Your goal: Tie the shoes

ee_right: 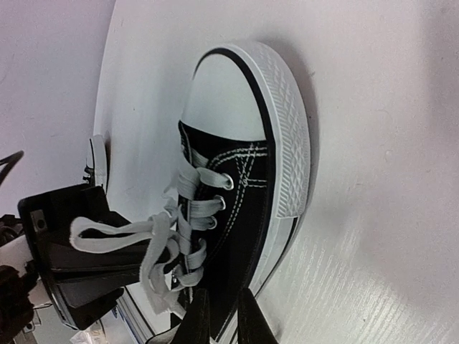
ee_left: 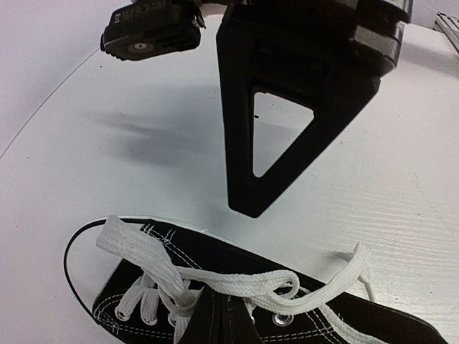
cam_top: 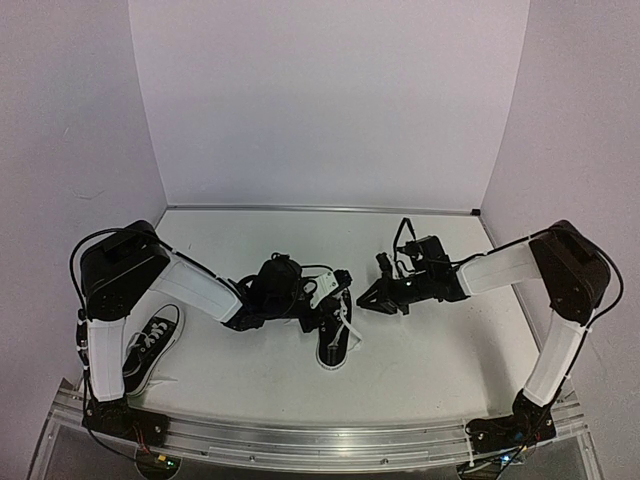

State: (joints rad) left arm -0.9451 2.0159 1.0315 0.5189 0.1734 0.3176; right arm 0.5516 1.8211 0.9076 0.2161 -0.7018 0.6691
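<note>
One black shoe (cam_top: 336,346) with white laces and a white toe cap lies in the middle of the table, and also shows in the left wrist view (ee_left: 373,322) and the right wrist view (ee_right: 247,193). Its laces (ee_left: 237,283) are loose and untied. My left gripper (cam_top: 325,305) is down over its lacing, jaws together on a lace strand (ee_right: 115,229) at the tongue (ee_left: 217,304). My right gripper (cam_top: 366,299) hovers just beside the shoe, its jaws (ee_right: 222,301) a narrow gap apart and empty. The other shoe (cam_top: 150,350) lies at the near left by the left arm's base.
White walls enclose the table on the left, back and right. A metal rail (cam_top: 330,440) runs along the near edge. The right gripper's black finger (ee_left: 244,129) stands just behind the shoe in the left wrist view.
</note>
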